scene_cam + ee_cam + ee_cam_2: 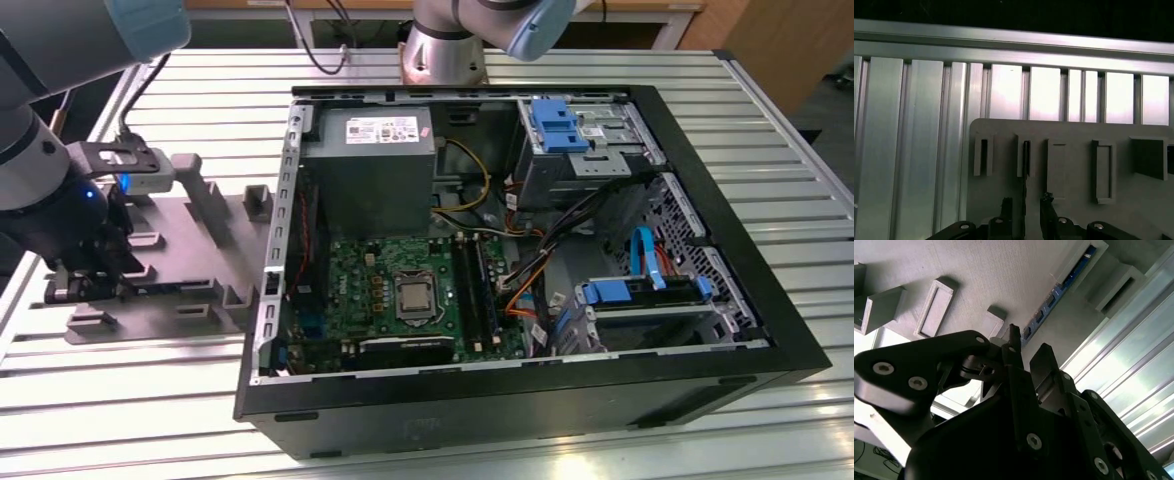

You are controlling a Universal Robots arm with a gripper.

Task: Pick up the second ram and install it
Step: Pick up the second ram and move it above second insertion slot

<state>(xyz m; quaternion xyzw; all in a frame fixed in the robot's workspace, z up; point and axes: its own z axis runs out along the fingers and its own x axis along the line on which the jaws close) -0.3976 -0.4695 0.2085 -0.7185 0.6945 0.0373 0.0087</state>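
The second ram (pixel 1025 162) stands on its thin edge in a slot of the grey plastic tray (pixel 1074 135). In the second wrist view the ram (pixel 1054 295) is a dark strip with blue patches running along the tray (pixel 979 270). My gripper (pixel 1026 204) is open, one finger on each side of the ram's near end, with a gap to each finger. That straddle also shows in the second wrist view, where the gripper (pixel 1028 352) hangs low over the tray. In the exterior view the gripper (pixel 87 285) is at the tray's (pixel 180 250) left end.
The open computer case (pixel 747 330) lies to the exterior view's right of the tray. Inside it are the green board (pixel 387 265), its long black slots (pixel 470 285) and the grey power-supply box (pixel 367 170). The arm's base (pixel 447 50) stands behind the case on the ribbed aluminium table (pixel 134 400).
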